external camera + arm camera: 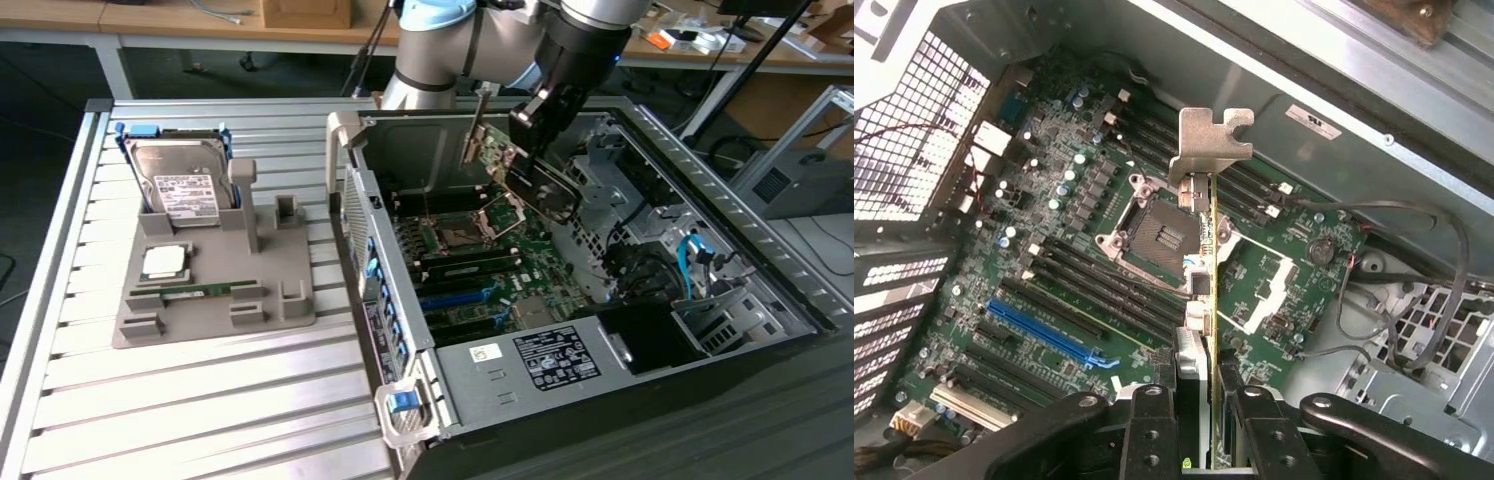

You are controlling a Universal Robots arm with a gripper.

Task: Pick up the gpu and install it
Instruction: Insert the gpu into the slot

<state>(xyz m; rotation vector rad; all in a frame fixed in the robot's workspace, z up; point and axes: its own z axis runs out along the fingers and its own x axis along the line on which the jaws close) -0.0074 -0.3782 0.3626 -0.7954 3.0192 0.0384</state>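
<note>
The gpu [531, 178] hangs inside the open computer case [400, 300], above the motherboard [474, 255], with its silver end bracket [470, 135] towards the case's back wall. My gripper [541, 110] is shut on the card's upper edge. In the wrist view the gpu [1203, 290] is seen edge-on between my fingers [1154, 430], its bracket [1210, 140] pointing away, and my gripper [1201, 405] is clamped on it. It hovers over the CPU socket [1154, 230]. The long blue slot [1044, 335] lies off to one side, apart from the card.
A grey fixture [214, 300] at the exterior view's left holds a silver hard drive [180, 185], a CPU chip [164, 262] and a green memory stick [200, 292]. The power supply [561, 355], drive cage and loose cables [1414, 290] crowd the case around the board.
</note>
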